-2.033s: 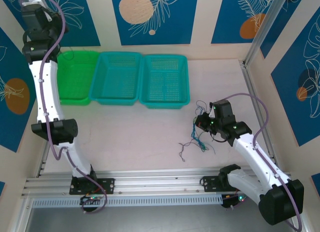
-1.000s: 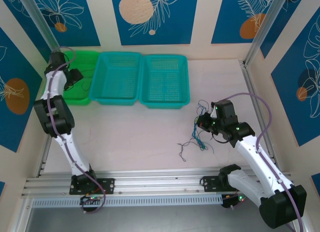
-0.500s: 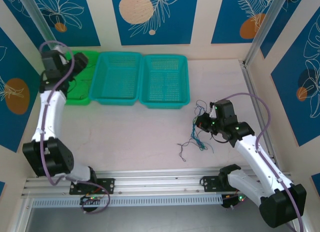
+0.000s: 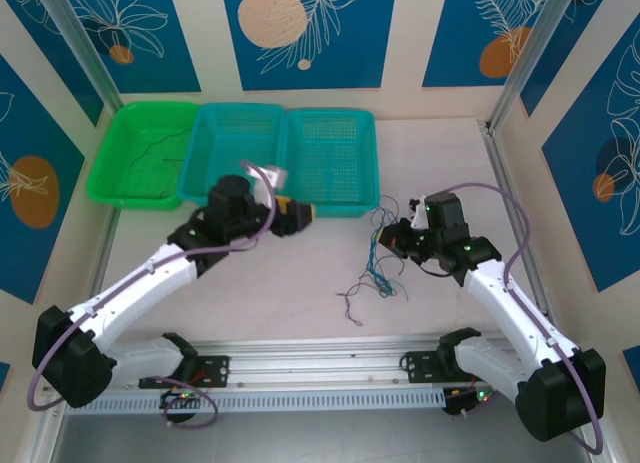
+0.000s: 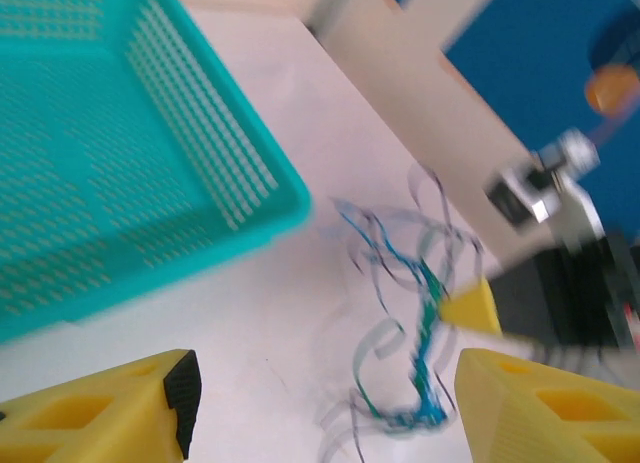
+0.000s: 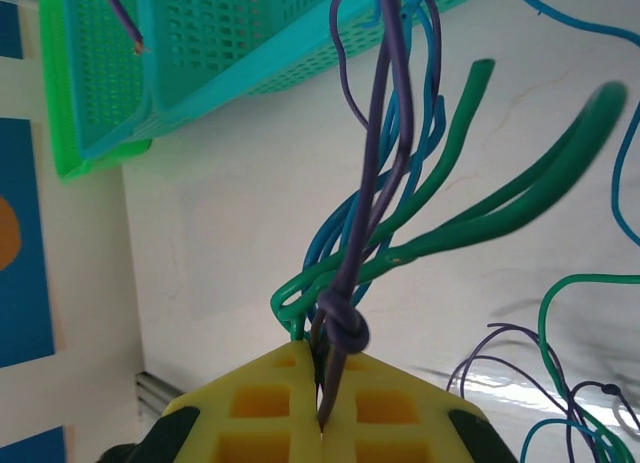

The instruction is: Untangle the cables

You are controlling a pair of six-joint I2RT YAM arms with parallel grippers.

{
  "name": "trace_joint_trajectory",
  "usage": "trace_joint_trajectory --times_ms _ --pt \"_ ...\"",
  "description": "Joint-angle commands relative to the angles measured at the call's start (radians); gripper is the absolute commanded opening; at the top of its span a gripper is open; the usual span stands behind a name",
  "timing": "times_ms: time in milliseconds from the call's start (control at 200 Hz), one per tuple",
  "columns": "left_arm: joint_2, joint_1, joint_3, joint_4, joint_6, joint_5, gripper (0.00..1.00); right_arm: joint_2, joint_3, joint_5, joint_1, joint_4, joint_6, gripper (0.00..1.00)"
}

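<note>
Cables (image 4: 380,268) — thin blue, green and purple wires — are seen knotted into one loose tangle at about 4 o'clock on the table (image 4: 270,273), with stray ends trailing toward 7 o'clock. The bundle's upper end is pinched in the right gripper (image 4: 392,240), and a purple knot is seated just above its closed yellow fingers (image 6: 265,423). The right arm is bent inward toward 9 o'clock. The left gripper (image 4: 303,214) is held by the near rim of a teal basket (image 4: 340,205) — jaws spread wide and empty, pointed toward 3 o'clock at the tangle.
</note>
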Motion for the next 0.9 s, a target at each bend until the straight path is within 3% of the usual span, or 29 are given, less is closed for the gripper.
trace_joint_trajectory --times_ms 0,140,300,445,630,685,825,860,895 --pt "-0.004 -0.112 -0.092 0.138 0.117 0.009 0.69 0.02 0.04 -0.102 -0.015 0.059 0.046 0.0" --pt "0.067 -0.222 -0.151 0.113 0.235 -0.021 0.7 0.042 0.064 -0.127 -0.027 0.076 0.063 0.0" --pt "0.22 -0.233 -0.169 0.067 0.33 -0.141 0.71 0.054 0.085 -0.135 -0.029 0.075 0.058 0.0" --pt "0.357 -0.235 -0.151 0.159 0.298 0.018 0.71 0.051 0.09 -0.124 -0.03 0.051 0.05 0.0" --pt "0.454 -0.236 -0.143 0.262 0.201 0.037 0.69 0.036 0.071 -0.116 -0.03 0.035 0.052 0.0" --pt "0.467 -0.237 -0.148 0.288 0.185 0.057 0.58 0.025 0.067 -0.11 -0.036 0.028 0.051 0.0" --pt "0.483 -0.235 -0.153 0.264 0.177 0.042 0.09 0.009 0.068 -0.106 -0.063 0.002 0.051 0.0" --pt "0.476 -0.235 -0.16 0.259 0.173 0.028 0.0 0.005 0.068 -0.104 -0.073 -0.005 0.05 0.0" --pt "0.463 -0.235 -0.172 0.257 0.164 0.001 0.0 0.001 0.068 -0.1 -0.087 -0.014 0.047 0.0"
